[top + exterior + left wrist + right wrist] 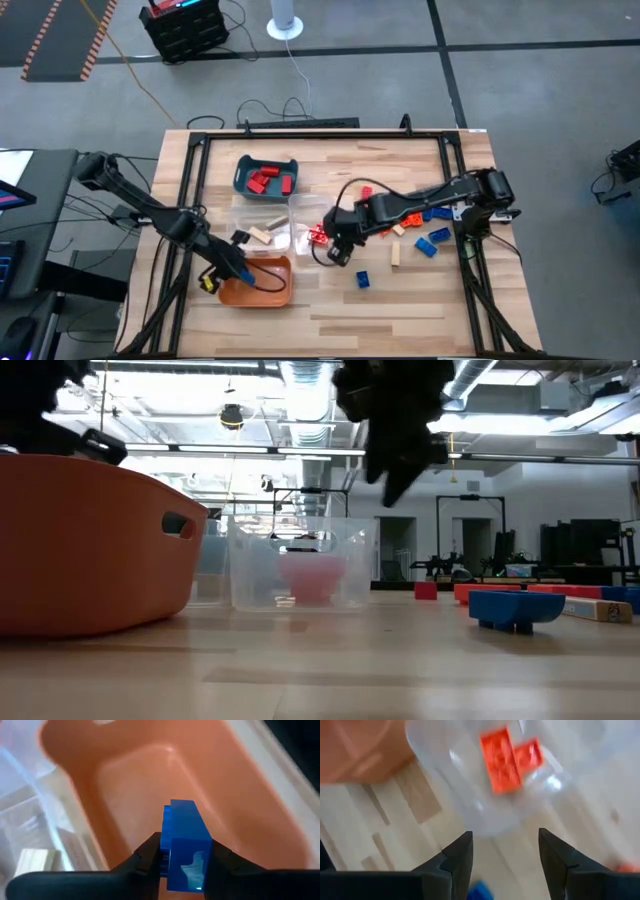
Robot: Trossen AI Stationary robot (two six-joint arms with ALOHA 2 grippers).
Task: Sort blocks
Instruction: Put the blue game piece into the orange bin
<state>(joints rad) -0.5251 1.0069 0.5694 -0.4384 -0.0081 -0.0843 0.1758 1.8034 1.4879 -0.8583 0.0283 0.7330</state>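
While the left gripper (185, 862) clamps one blue block (185, 845) over the orange tray (262, 283), the right gripper (505, 852) hangs with jaws open and empty above the clear tray (470, 795) holding two orange blocks (507, 756).

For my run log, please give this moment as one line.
left gripper: shut on blue block, over orange tray | right gripper: open, empty, near clear tray

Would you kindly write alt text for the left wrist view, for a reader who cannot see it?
The left claw grips a blue block over the empty orange tray. Beside the tray, a clear tray holds a pale wooden block.
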